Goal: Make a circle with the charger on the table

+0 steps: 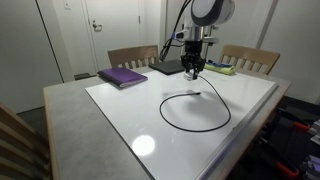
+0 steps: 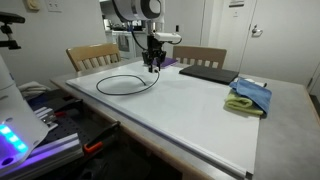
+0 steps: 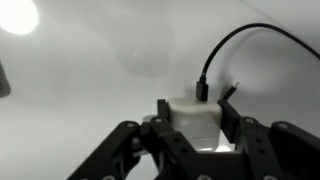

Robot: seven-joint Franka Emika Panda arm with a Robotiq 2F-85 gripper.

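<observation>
The claw is clenched on the charger. In the wrist view its 2 fingers sit on either side of the charger's white plug block. The black cable leaves the top of that block and arcs up and away to the right. The block is held clear of the surface below it.

In both exterior views the arm reaches down from above, with the claw low over the far part of the tabletop. From the claw the charger's cable runs out over the glossy white board. There it lies in 1 wide, nearly closed loop. Its free end lies just inside the loop, near the claw.

A purple book lies flat at a far corner of the white board, well apart from the loop. A dark closed laptop lies flat at the far edge, just beside the claw. Farther along the tabletop a blue cloth lies on a green cloth, both crumpled. 2 wooden chairs stand behind the far edge of the tabletop.
</observation>
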